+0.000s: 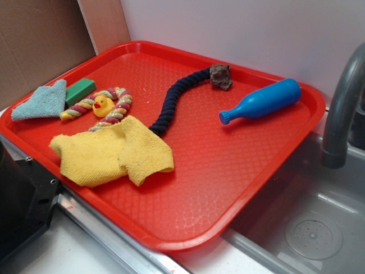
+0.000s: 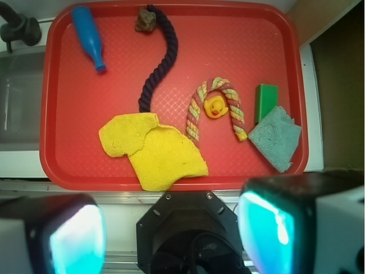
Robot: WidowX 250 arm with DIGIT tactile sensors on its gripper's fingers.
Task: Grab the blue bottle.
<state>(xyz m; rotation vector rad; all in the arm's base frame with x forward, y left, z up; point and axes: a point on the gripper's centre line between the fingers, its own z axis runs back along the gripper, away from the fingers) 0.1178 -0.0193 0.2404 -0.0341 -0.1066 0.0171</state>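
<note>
The blue bottle (image 1: 262,101) lies on its side at the far right of the red tray (image 1: 228,188), mouth pointing toward the tray's middle. From the wrist it shows as the blue bottle (image 2: 88,36) in the top left corner of the tray (image 2: 63,154). My gripper (image 2: 171,234) hangs high above the tray's near edge, far from the bottle. It is open, with nothing between its cyan-lit fingers (image 2: 265,231). In the exterior view the gripper is out of frame.
A navy rope (image 1: 174,103) with a brown rock at its far end (image 1: 220,76) curves beside the bottle. A yellow cloth (image 1: 114,151), striped rope (image 1: 108,108) around a rubber duck (image 1: 102,105), green block (image 1: 80,90) and teal cloth (image 1: 41,103) sit left. A grey faucet (image 1: 342,108) and sink (image 1: 313,228) stand right.
</note>
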